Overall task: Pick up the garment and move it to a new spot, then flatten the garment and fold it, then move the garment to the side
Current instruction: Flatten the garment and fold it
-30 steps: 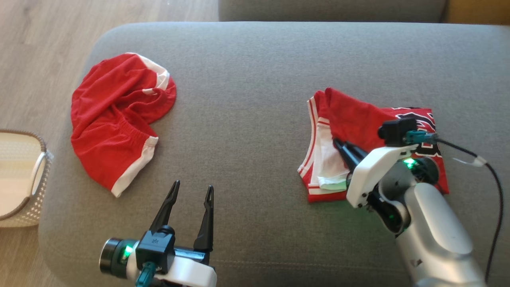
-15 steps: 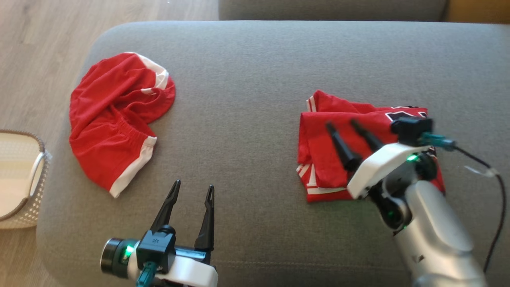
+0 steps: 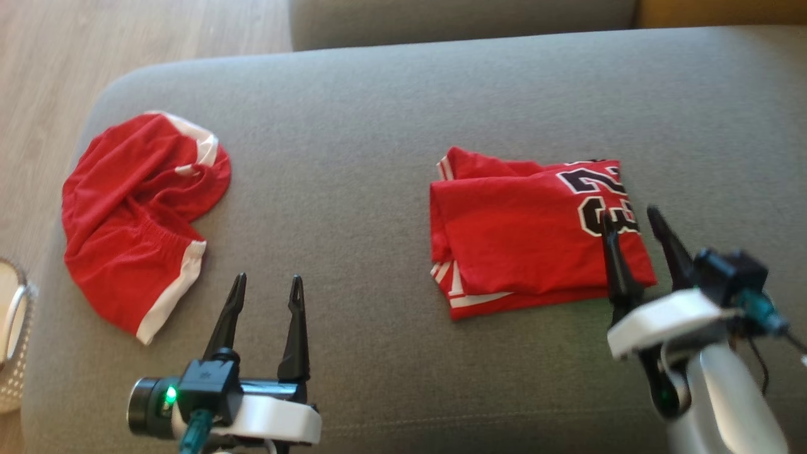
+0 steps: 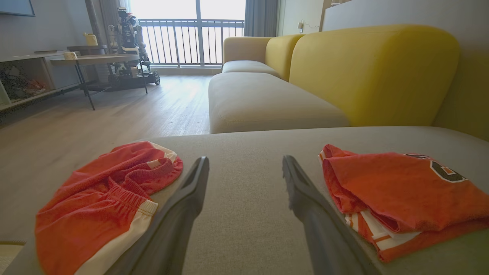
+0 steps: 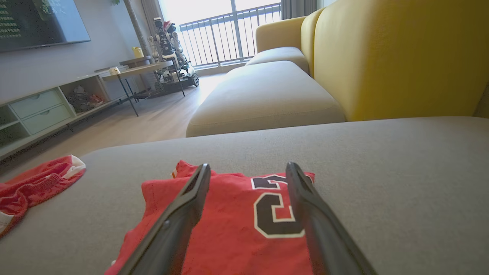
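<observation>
The garment (image 3: 523, 233) is a red jersey with black numbers, folded into a neat rectangle on the grey cushion (image 3: 378, 126), right of centre. My right gripper (image 3: 629, 214) stands open at the jersey's right edge, its fingertips over the numbers and nothing between them. In the right wrist view the garment (image 5: 229, 221) lies flat under the open right gripper (image 5: 248, 166). My left gripper (image 3: 267, 278) is open above bare cushion at the lower left, apart from all cloth. The left wrist view has the left gripper (image 4: 245, 159) open with the garment (image 4: 397, 191) to its right.
Crumpled red shorts with white trim (image 3: 132, 214) lie on the cushion's left end. A white woven basket (image 3: 12, 334) stands on the wood floor past the left edge. Another grey seat (image 5: 267, 91) and a yellow backrest (image 5: 397, 53) lie beyond the cushion.
My right gripper opened, let go of the garment's folded flap and drew back to the lower right. The flap now lies flat over the white part. The head camera shifted.
</observation>
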You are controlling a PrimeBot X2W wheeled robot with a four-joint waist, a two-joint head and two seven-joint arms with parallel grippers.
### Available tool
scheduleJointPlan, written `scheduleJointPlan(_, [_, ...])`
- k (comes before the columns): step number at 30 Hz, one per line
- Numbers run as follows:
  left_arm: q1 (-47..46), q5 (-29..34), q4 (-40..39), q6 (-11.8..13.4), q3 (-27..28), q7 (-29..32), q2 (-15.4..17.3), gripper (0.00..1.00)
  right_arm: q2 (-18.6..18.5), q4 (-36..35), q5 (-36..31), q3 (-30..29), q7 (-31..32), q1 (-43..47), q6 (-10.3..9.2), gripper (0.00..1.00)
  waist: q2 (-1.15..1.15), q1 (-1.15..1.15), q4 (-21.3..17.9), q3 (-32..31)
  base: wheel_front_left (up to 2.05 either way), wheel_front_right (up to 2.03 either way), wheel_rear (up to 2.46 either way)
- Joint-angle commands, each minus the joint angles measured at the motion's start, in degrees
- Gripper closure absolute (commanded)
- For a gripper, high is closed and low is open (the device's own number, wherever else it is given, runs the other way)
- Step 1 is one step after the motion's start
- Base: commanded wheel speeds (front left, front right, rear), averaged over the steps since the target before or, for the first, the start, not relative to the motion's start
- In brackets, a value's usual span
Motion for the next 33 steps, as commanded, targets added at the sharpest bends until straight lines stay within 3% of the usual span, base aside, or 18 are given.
scheduleJointPlan(1, [-0.1, -0.2, -2.3, 0.3, 2.8, -0.7, -0.6, 0.00, 0.4, -1.9, -1.9, 0.8, -1.3, 0.5, -0.01, 0.00, 0.00, 0.00, -1.3, -1.3, 0.00, 0.00, 0.00])
scheduleJointPlan(4, [0.7, -0.1, -2.7, 0.4, 3.6, -0.7, -0.6, 0.00, 0.4, -2.4, -2.8, -0.6, -1.7, 2.4, -0.01, 0.00, 0.00, 0.00, -2.0, -2.2, 0.00, 0.00, 0.00])
scheduleJointPlan(7, [2.3, 0.5, -3.4, 0.6, 4.8, -0.7, -0.5, 0.00, 0.4, -7.8, -3.6, -1.5, -1.8, 5.2, -0.01, 0.00, 0.00, 0.00, -2.7, -3.4, 0.00, 0.00, 0.00])
scheduleJointPlan(17, [7.1, 3.0, -7.3, 0.7, 7.0, -0.7, -0.3, 0.00, 0.4, -16.6, -3.0, 1.6, -1.8, 13.4, -0.01, 0.00, 0.00, 0.00, -2.6, -5.8, 0.00, 0.00, 0.00])
scheduleJointPlan(33, [9.2, 4.5, -6.9, 0.1, 7.4, -0.7, -0.7, 0.00, 0.4, -16.7, -3.3, 2.3, -1.8, 16.4, -0.01, 0.00, 0.00, 0.00, -2.2, -6.6, 0.00, 0.00, 0.00])
